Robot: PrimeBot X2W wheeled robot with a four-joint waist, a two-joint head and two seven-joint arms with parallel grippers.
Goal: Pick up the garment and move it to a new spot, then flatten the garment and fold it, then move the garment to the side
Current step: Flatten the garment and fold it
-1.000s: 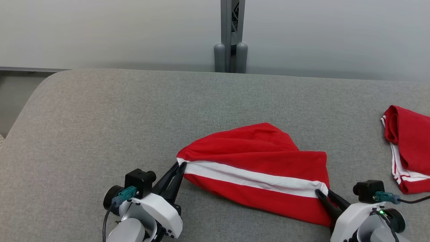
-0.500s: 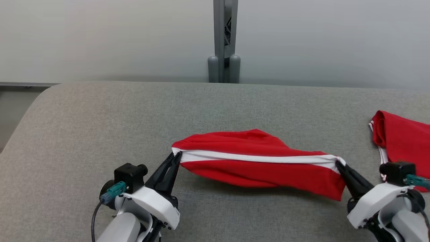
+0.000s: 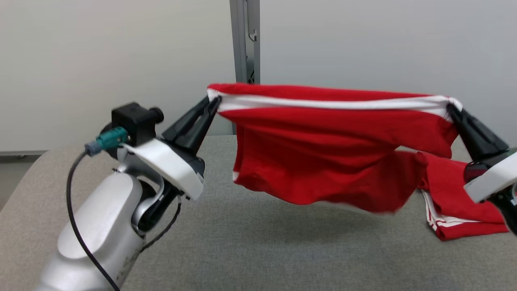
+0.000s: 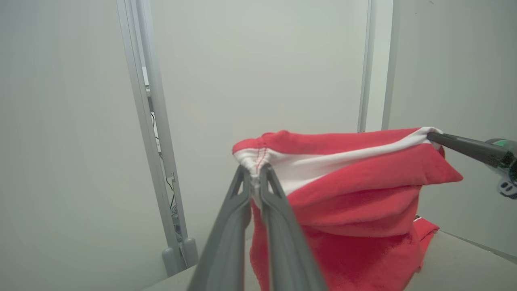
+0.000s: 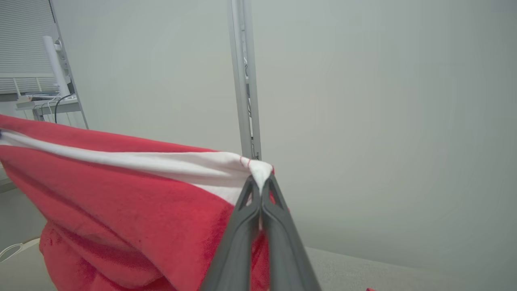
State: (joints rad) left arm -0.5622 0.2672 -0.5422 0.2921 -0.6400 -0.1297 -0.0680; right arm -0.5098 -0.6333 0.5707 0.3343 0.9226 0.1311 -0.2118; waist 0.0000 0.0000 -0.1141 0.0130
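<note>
The red garment (image 3: 335,149) hangs in the air above the grey fabric-covered surface (image 3: 250,250), stretched between the two grippers by its white-banded edge. The left gripper (image 3: 214,103) is closed on the band's left corner, well above the surface. In the left wrist view its two dark fingers (image 4: 238,210) pinch a gathered bunch of white cloth at their tips. The right gripper (image 3: 451,108) is closed on the opposite corner, at about the same height above the surface. In the right wrist view its fingers meet with a small peak of white cloth standing up between them.

The band runs taut and nearly level. The rest of the garment drops from it in loose folds toward the surface. Its lower hem is blurred, appears to hang clear of the surface, and throws a soft shadow on the surface beneath it.

A second red cloth (image 3: 456,202) with white stripes lies on the surface toward its right end, below the right gripper and partly hidden behind the hanging garment. The pale left forearm (image 3: 97,226) rises over the near left part of the surface, with a black cable (image 3: 74,218) looping along it. Beyond the far edge of the surface a grey metal post (image 3: 244,40) stands against a pale wall.
</note>
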